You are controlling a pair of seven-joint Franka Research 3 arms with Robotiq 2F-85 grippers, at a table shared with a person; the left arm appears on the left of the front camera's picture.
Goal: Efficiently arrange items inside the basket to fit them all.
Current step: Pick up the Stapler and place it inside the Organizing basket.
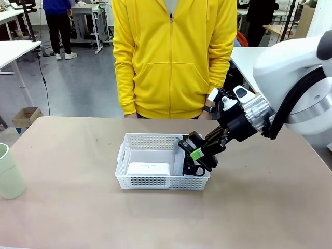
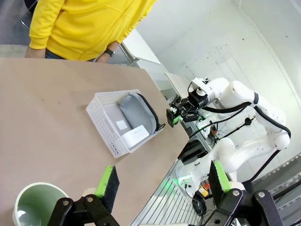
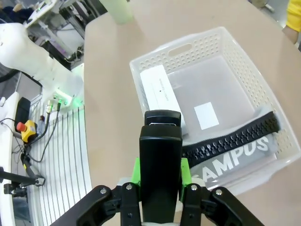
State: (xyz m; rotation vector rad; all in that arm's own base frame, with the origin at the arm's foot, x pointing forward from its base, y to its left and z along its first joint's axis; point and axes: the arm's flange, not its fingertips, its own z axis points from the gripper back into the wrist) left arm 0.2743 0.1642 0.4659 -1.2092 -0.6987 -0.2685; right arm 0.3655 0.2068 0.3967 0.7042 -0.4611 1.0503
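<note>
Right gripper clamped tight on black stapler; pads mostly hidden. Basket just below it, grey pouch partly behind stapler. Left gripper wide open, empty; green cup beside one finger, cut off.

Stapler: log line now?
right gripper: shut on black stapler, at basket | pouch, white box: in basket | cup: outside | left gripper: open

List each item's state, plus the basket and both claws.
basket, on table, partly filled.
small white box, flat inside basket.
grey pouch, in basket, leaning at one end.
black stapler, gripped above basket's end.
pale green cup, upright on table, outside basket.
left claw, open near cup.
right claw, shut on stapler.
</note>
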